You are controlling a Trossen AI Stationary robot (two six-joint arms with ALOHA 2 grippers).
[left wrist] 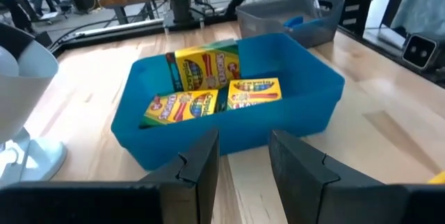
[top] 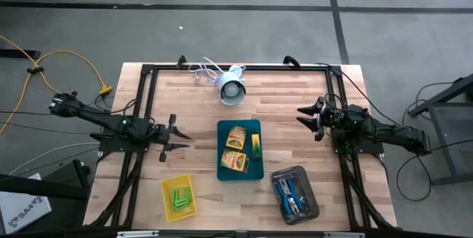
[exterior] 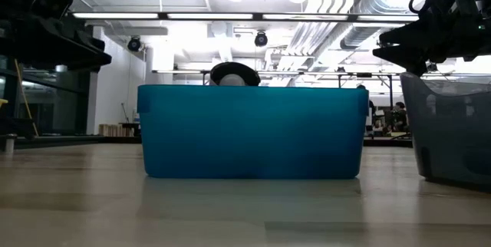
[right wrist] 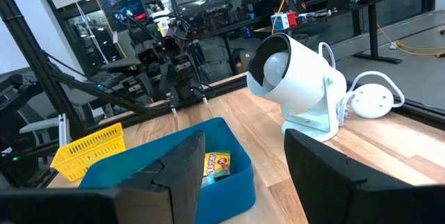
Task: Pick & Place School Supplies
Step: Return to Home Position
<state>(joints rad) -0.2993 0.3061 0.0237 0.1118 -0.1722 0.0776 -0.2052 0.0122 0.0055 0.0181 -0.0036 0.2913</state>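
Note:
The teal tray (top: pixel 222 173) in the middle of the table holds three yellow-orange printed boxes (top: pixel 236 137); two lie flat and one (left wrist: pixel 205 67) stands on edge against the tray wall. Several green blocks (top: pixel 177 196) lie in the yellow tray. Blue-handled scissor-like tools (top: pixel 290 194) lie in the dark grey tray. My left gripper (top: pixel 185 141) is open and hovers left of the teal tray, pointing at it (left wrist: pixel 243 156). My right gripper (top: pixel 301 117) is open and hovers right of the teal tray's far end (right wrist: pixel 243 161).
A white round device (top: pixel 231 88) with a cable stands at the table's far edge, behind the teal tray. The yellow tray (top: pixel 191 207) sits near the front left, the grey tray (top: pixel 312 207) near the front right. Bare wood lies between each gripper and the teal tray.

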